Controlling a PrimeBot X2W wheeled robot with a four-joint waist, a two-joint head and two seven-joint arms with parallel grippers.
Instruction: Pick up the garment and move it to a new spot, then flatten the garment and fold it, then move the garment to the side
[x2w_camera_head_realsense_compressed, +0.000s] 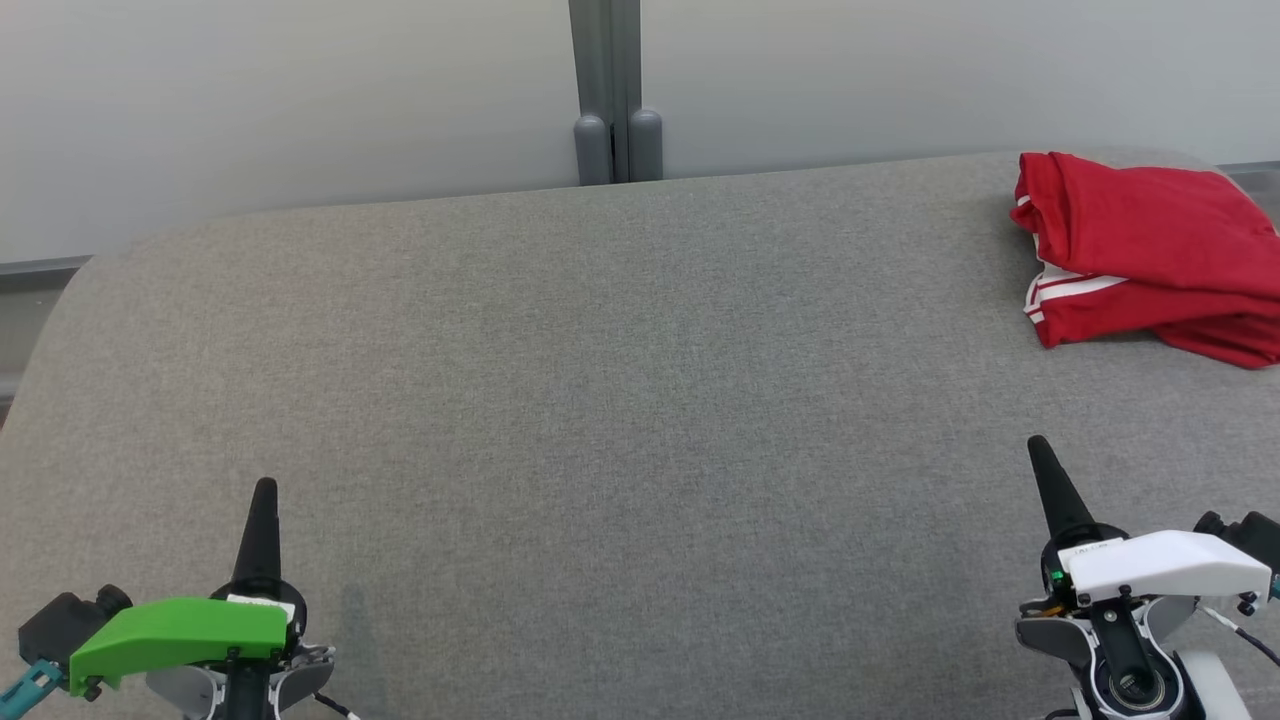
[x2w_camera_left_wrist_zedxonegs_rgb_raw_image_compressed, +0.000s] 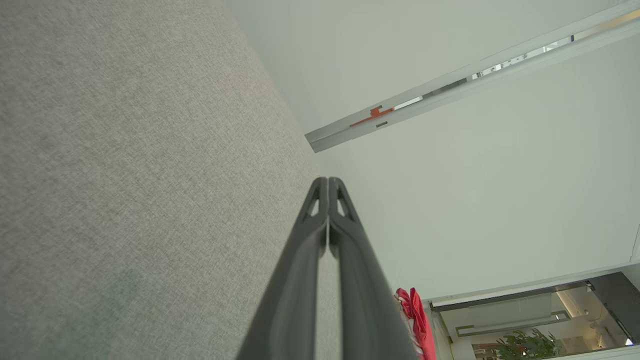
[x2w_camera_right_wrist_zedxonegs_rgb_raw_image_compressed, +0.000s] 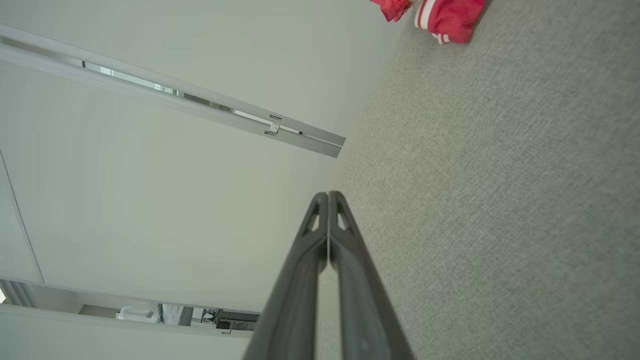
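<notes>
1. On the far right of the grey woven fabric surface (x2w_camera_head_realsense_compressed: 600, 400), close to its rear edge, lies the red cloth garment with white stripes (x2w_camera_head_realsense_compressed: 1150, 260). It is bunched and loosely folded over itself. Its right part is cut off by the edge of the head view.
2. The left gripper (x2w_camera_head_realsense_compressed: 265, 488), under a bright green plastic cover (x2w_camera_head_realsense_compressed: 180, 635), sits at the lower left of the head view. Its two long dark fingers are pressed together into a single point and pinch nothing. It is well apart from the garment, which is on the opposite side of the surface.
3. The right gripper (x2w_camera_head_realsense_compressed: 1040, 445), under a white plastic cover (x2w_camera_head_realsense_compressed: 1165, 565), sits at the lower right of the head view. Its fingers are also pressed together with nothing between them. It is on the garment's side of the surface but nearer the robot, with bare grey fabric between the two.
4. In the left wrist view, the left gripper (x2w_camera_left_wrist_zedxonegs_rgb_raw_image_compressed: 328, 181) shows its tips touching, with only a thin seam between the fingers. A sliver of the garment (x2w_camera_left_wrist_zedxonegs_rgb_raw_image_compressed: 417, 320) peeks out just right of those fingers, low in that view.
5. In the right wrist view, the right gripper (x2w_camera_right_wrist_zedxonegs_rgb_raw_image_compressed: 328, 195) is likewise closed tip to tip. The garment (x2w_camera_right_wrist_zedxonegs_rgb_raw_image_compressed: 450, 17) is at the top edge of that view, resting on the grey fabric.
6. Behind the surface is a pale plain wall (x2w_camera_head_realsense_compressed: 300, 100), split by a grey vertical post (x2w_camera_head_realsense_compressed: 605, 70) with two rounded caps at its base.
</notes>
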